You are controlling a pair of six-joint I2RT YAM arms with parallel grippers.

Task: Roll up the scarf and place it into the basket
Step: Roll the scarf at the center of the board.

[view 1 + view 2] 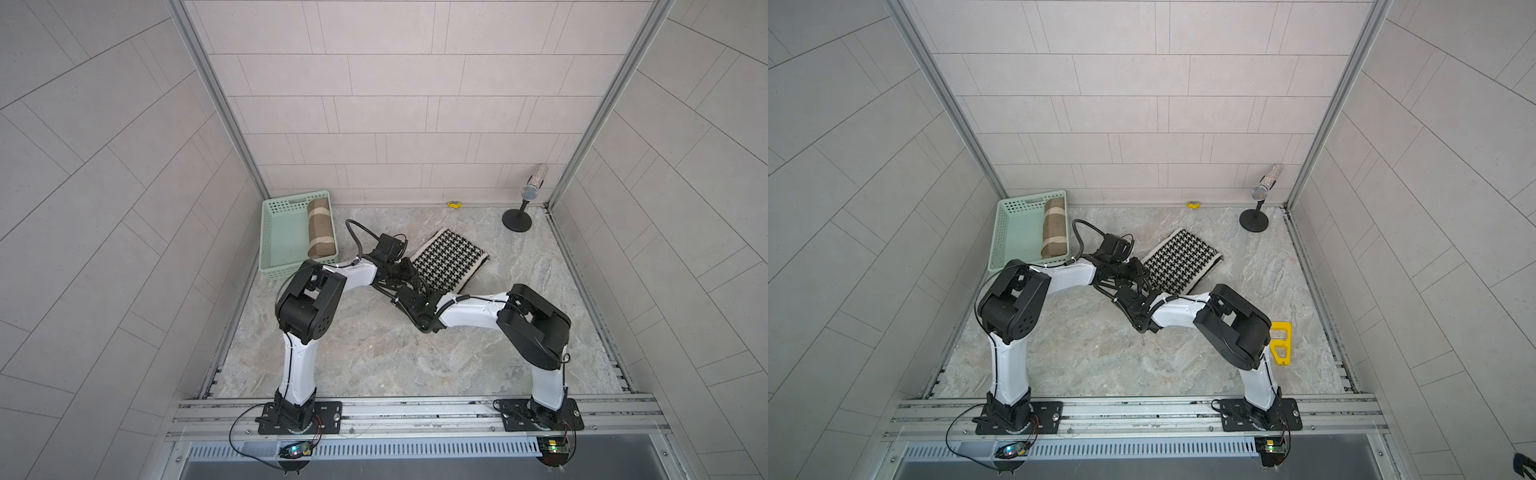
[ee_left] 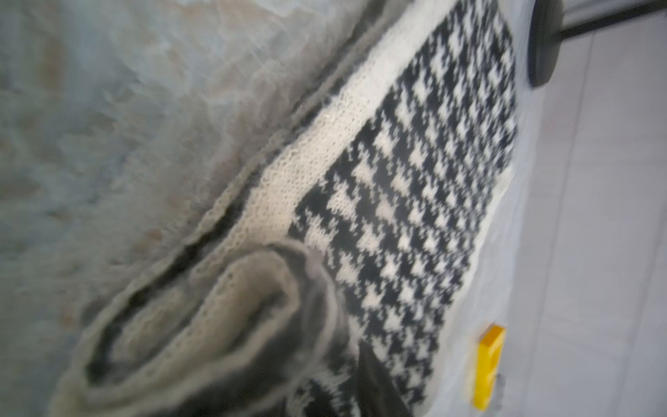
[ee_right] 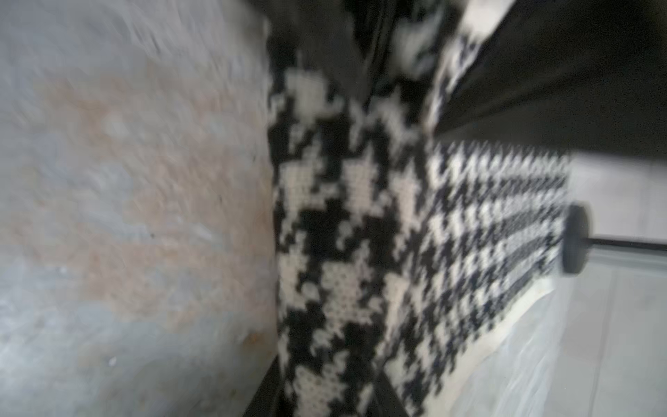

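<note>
Two arms bend inward across the marbled table point(image 1: 374, 353), wrists close together near its middle. A mint-green basket point(image 1: 270, 232) stands at the table's far left corner, with a rolled brown scarf point(image 1: 321, 227) lying along its right wall. The houndstooth scarf point(image 1: 451, 264) lies flat on the table to the right of the basket, apart from it, set on a diagonal.

The left tool point(image 1: 407, 272) and the right tool point(image 1: 419, 289) both sit at the scarf's near-left end, where the left wrist view shows the cloth curled into a loose roll point(image 2: 216, 325). Whether either tool is clenched on the cloth or released cannot be told: the wrists hide the jaws in both top views, and the wrist views are blurred.

A microphone point(image 1: 524, 199) on a round-based stand occupies the far right corner. A yellow plastic piece point(image 1: 1282, 332) lies just beside the right arm's elbow, in a top view. A small yellow object point(image 1: 455, 204) sits at the foot of the back wall point(image 1: 395, 124).
</note>
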